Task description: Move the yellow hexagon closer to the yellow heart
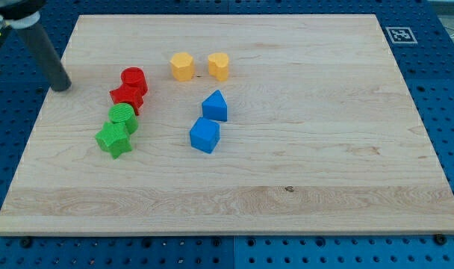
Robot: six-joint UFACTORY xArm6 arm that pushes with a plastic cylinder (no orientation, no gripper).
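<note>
The tip (61,86) is bare, seen at ten o'clock of the reds (130,88); hexagon (182,66) and heart (219,66) are separated by a small gap.

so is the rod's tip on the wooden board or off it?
On. My tip sits just inside the wooden board's left edge, over the wood.

My tip (61,87) rests at the wooden board's (302,179) left edge, well apart from the yellow hexagon (182,66), which sits just beside what looks like the yellow heart (219,66) to its right.
</note>
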